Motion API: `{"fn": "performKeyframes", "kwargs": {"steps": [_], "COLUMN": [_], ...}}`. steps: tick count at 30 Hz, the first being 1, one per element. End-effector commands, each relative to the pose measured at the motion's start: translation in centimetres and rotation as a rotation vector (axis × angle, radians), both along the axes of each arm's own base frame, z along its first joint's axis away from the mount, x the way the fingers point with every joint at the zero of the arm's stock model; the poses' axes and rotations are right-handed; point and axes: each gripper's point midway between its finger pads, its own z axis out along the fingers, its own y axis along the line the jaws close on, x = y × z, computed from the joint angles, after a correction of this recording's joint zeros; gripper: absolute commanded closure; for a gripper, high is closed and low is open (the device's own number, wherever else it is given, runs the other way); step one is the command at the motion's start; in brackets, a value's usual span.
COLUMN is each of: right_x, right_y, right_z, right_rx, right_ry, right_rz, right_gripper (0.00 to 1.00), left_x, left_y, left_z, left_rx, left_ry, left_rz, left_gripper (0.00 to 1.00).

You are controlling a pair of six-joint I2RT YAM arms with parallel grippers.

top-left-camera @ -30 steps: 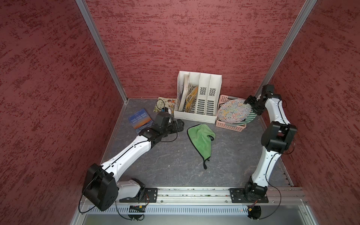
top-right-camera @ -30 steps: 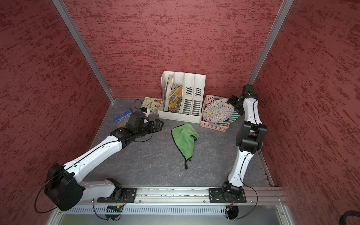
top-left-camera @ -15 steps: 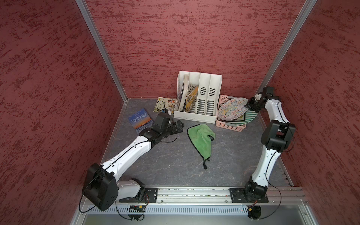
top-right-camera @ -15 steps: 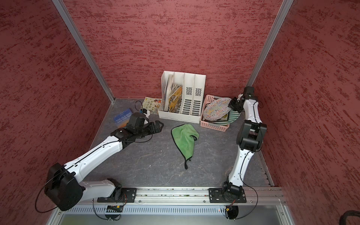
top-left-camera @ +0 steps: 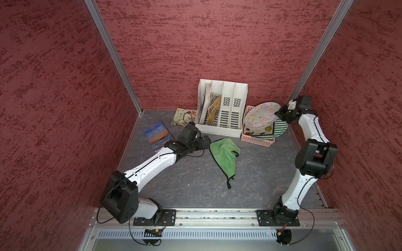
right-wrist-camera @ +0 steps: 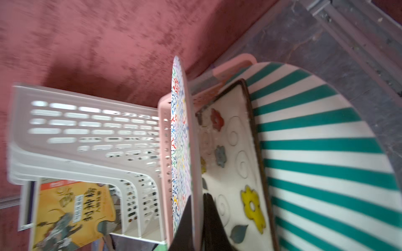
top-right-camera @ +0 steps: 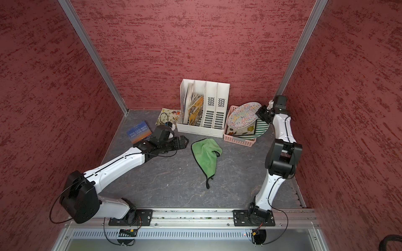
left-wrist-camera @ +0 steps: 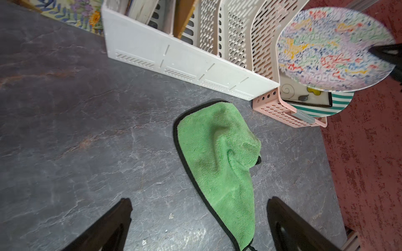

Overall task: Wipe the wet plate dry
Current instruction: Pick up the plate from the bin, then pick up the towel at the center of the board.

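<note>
Over the basket (top-left-camera: 256, 140) | right gripper (top-left-camera: 279, 114) pinches plate (top-left-camera: 261, 115) rim: lift slowly, tilt little, clear the stack (top-left-camera: 280, 130) | left gripper (top-left-camera: 207, 142) wide beside cloth (top-left-camera: 225, 156): grab next

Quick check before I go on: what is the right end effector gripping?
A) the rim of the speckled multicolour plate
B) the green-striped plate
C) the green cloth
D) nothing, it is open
A: the right end effector is shut on the rim of the speckled plate, held tilted above the pink basket, while the green cloth lies loose on the table.
</note>
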Motion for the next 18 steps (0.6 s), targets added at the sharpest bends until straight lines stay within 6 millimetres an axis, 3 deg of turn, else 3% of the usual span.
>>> {"fn": "performKeyframes", "kwargs": {"steps": [1, 6, 7, 10, 15, 17, 18], "right_x": [-1.6, -6.9, -8.1, -10.9, -14.4, -15.1, -15.4], "right_y": [2.0, 5.3, 6.2, 8.4, 9.2, 9.2, 9.2], "right_z": [12.2, 13.3, 13.6, 13.5, 13.4, 13.2, 13.0], "right_rx": [-0.012, 0.018, 0.02, 0.012, -0.038, -0.047, -0.051], "right_ry": [-0.367, -0.391, -0.398, -0.38, -0.33, -0.316, -0.305], "right_rz": [-0.015, -0.014, -0.007, 0.025, 0.024, 0.024, 0.024], "right_gripper": [1.0, 1.0, 1.0, 1.0, 1.0, 1.0, 1.0], "left_x": [1.4, 3.3, 3.5, 4.8, 4.6, 3.9, 3.6], "left_y": [-3.4, -10.3, -10.9, -12.1, -13.9, -14.5, -14.6], "left_z": [-0.4, -4.6, -4.6, -7.8, -13.3, -15.1, -15.5], "left_rx": [0.095, 0.277, 0.319, 0.428, 0.451, 0.443, 0.435], "left_ry": [-0.056, -0.018, -0.019, 0.043, 0.187, 0.236, 0.252], "left_rz": [-0.068, -0.193, -0.178, -0.121, -0.151, -0.189, -0.201], "left_gripper": [0.0, 0.01, 0.02, 0.06, 0.07, 0.2, 0.34]}}
